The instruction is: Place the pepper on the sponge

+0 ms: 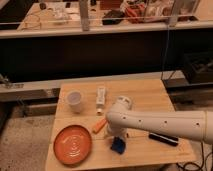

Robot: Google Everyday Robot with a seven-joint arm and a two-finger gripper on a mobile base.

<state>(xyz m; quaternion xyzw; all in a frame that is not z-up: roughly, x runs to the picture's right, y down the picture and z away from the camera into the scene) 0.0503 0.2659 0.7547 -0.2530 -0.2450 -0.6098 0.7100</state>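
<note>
The pepper (pixel 99 125) is a small tapered orange piece lying on the wooden table (pixel 145 95), just left of my arm's end. Below and right of it, near the front of the table, the dark blue sponge (pixel 118 145) lies partly under the arm. My gripper (pixel 113 131) hangs at the end of the white arm, between pepper and sponge, right above the sponge's top edge. The arm's white wrist hides most of it.
A round orange plate (pixel 72 145) lies at the front left. A white cup (pixel 75 101) stands at the back left, with a white tube (pixel 101 96) beside it. A long black bar (pixel 163 139) lies at the right, under the arm.
</note>
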